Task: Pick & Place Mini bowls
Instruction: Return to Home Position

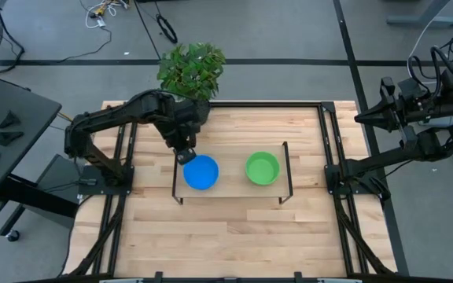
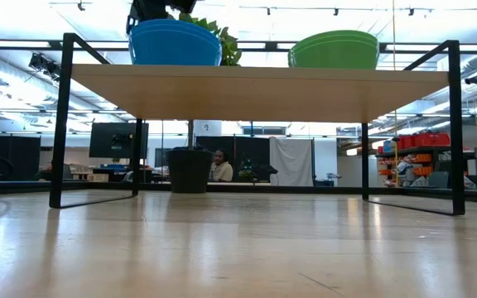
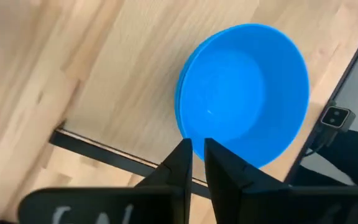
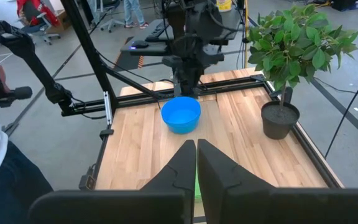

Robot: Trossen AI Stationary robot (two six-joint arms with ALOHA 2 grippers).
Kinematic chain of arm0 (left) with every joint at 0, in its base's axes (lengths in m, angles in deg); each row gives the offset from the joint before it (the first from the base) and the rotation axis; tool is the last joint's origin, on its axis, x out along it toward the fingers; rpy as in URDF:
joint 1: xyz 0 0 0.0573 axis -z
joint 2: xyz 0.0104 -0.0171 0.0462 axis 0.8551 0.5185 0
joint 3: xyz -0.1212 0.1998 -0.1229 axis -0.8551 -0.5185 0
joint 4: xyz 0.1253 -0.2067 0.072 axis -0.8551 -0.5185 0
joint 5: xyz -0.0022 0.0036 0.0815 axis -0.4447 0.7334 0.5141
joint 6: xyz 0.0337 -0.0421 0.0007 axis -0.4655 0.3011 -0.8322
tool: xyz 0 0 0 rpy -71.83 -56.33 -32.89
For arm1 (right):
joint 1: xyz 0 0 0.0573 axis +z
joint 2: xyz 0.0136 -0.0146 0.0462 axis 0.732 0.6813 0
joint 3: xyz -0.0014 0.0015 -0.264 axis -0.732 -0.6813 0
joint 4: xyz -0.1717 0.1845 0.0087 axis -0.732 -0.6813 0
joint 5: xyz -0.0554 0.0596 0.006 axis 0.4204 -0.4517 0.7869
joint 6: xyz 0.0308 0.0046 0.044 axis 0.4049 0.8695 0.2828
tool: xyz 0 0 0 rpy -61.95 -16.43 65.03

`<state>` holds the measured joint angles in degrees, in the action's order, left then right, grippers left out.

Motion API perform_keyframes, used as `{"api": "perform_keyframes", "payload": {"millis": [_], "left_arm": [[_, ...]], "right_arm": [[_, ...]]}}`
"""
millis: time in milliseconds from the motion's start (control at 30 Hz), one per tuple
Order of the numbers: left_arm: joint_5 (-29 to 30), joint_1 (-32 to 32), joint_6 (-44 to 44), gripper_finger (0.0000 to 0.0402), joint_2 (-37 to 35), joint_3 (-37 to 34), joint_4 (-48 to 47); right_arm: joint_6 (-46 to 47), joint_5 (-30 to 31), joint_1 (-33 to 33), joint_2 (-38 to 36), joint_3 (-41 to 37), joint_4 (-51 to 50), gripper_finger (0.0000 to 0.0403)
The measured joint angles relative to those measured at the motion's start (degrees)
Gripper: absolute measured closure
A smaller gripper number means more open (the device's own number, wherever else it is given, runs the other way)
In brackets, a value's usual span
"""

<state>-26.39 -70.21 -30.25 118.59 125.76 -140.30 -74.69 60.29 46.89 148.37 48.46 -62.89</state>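
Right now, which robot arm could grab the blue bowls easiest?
Left. The left claw hangs at the rim of the stacked round blue plastic bowls on the wooden shelf. The right claw sits out past the table, far off.

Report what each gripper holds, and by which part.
Nothing is held. The left gripper hangs shut and empty over the rim of the blue bowls on the shelf; the right gripper, also shut, waits off to the right.

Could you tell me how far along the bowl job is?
Done: the bright blue plastic bowls and bright green plastic bowls sit stacked on the wooden shelf. In hand: nothing; the left gripper hovers shut by the blue stack. Left: that arm probably pulls back; the right gripper waits beside the table.
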Motion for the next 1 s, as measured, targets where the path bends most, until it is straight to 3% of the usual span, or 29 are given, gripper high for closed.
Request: {"api": "perform_keyframes", "payload": {"millis": [200, 600, 800, 1000], "left_arm": [[2.55, 1.47, -4.20, 0.0395, -2.81, 0.02, 3.58], [12.02, 4.93, -12.34, 0.0399, -7.08, -0.94, 14.52], [10.41, 7.70, -12.81, 0.0400, -14.26, -12.25, 30.58], [10.48, 10.31, -12.83, 0.0400, -23.29, -25.03, 39.12]], "right_arm": [[0.00, -0.01, 0.00, -0.02, -0.02, 0.00, 0.0382], [0.00, 0.01, -0.01, -0.02, 0.00, -0.02, 0.0382], [0.02, -0.01, -0.02, 0.00, -0.02, 0.01, 0.0382], [0.00, 0.01, 0.00, -0.02, 0.00, 0.05, 0.0382]]}}
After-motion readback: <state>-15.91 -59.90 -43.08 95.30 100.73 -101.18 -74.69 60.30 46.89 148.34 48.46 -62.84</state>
